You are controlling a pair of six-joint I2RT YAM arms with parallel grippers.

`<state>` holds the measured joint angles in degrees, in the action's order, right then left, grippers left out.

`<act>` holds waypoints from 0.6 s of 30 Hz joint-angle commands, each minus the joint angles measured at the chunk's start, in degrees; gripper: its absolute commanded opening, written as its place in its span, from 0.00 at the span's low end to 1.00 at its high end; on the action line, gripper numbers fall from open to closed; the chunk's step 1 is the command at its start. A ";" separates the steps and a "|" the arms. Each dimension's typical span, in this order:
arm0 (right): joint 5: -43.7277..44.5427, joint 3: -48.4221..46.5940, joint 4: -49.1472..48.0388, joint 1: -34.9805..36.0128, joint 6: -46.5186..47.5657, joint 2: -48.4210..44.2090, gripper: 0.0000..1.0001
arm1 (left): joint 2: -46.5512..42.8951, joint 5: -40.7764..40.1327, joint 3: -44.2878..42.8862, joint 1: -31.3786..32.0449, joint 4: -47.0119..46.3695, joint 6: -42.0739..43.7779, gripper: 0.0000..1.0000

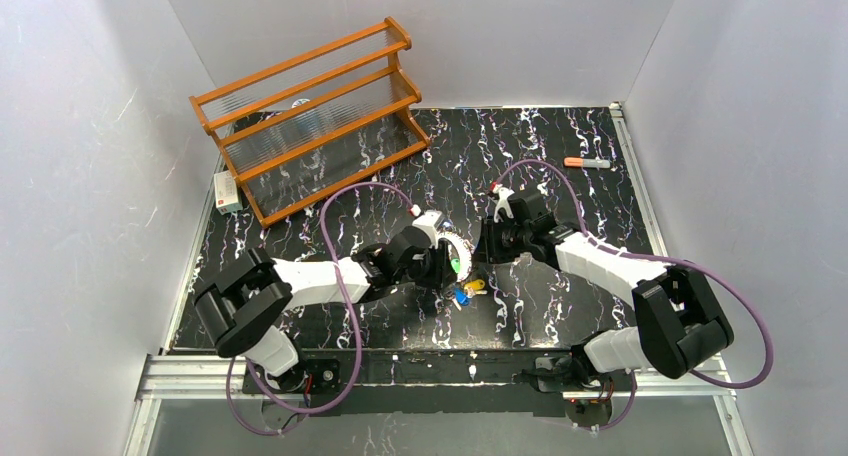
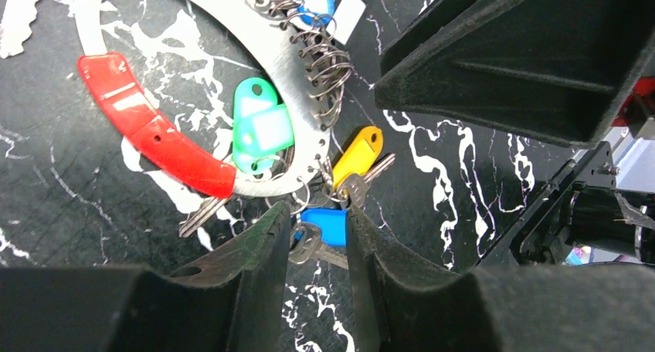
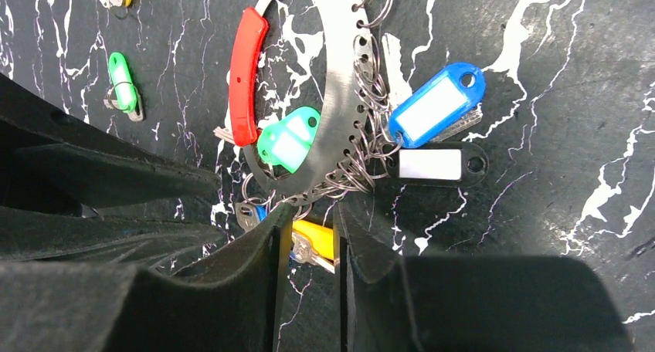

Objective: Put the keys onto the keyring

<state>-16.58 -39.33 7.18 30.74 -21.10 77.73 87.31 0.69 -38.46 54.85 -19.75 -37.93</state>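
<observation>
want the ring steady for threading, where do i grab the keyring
Grip the keyring on its red arc, coming from above and straddling the band. It lies flat, and the middle of that stretch is clear of the wire rings and key tags.

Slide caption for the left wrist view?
Left end effector straddles a blue-tagged key beside the keyring, green tag and yellow tag alongside.

Bright, even light from above washes the pale walls and glints off the glossy black table, shadows fall soft, and in the close views the near dark fingers blur while the steel keyring gleams sharp.
</observation>
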 commanded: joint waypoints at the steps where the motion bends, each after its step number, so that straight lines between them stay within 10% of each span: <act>1: -1.62 -1.38 -0.40 -1.14 -0.94 0.05 0.34 | 1.90 1.71 -3.81 0.08 -0.96 0.90 0.32; 18: -3.50 -0.88 -0.81 -2.04 -0.81 0.66 0.32 | 10.29 9.07 -7.76 0.96 -5.45 1.04 0.26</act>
<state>-18.94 -39.33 7.16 29.23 -21.93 78.28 97.41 5.10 -45.58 55.18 -21.50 -37.50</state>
